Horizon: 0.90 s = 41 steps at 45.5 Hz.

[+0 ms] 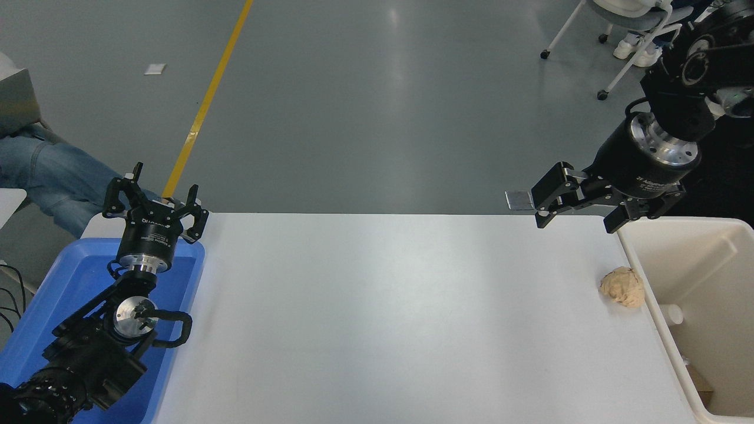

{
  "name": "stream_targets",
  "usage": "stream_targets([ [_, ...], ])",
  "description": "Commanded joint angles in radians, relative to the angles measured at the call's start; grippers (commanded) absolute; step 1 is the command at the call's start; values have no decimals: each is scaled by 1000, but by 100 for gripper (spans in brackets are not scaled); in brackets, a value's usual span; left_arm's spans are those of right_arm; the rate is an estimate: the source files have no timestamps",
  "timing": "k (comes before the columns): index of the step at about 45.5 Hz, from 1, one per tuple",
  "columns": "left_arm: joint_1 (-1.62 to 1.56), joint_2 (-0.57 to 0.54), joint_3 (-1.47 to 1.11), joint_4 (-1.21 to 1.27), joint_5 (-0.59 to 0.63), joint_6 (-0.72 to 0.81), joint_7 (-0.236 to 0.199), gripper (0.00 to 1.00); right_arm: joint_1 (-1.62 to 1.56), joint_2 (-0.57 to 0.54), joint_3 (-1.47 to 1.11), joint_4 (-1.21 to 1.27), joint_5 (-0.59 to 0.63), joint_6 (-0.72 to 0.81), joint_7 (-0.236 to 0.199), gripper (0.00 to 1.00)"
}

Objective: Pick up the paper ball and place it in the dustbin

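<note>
The tan paper ball (pixel 622 286) lies on the white table (pixel 383 318) close to its right edge, right beside the cream-white dustbin (pixel 648 277). My right gripper (pixel 574 212) hangs open and empty above the table's far right edge, well above and behind the ball. My left gripper (pixel 154 203) is open and empty, parked at the lower left over the blue tray (pixel 65 282).
The dustbin holds a small white bottle (pixel 671 314) and some scraps near its bottom. A person's jeans-clad leg (pixel 47 176) shows at the far left. A wheeled chair (pixel 624 35) stands on the floor at the top right.
</note>
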Motion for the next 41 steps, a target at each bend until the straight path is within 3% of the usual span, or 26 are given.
stream_targets([
  [1, 0, 0, 0, 0, 0, 0, 3, 99, 1, 1, 2, 1, 2, -2, 0, 100],
  [41, 0, 0, 0, 0, 0, 0, 0, 99, -58, 35, -7, -100, 10, -11, 0, 100],
])
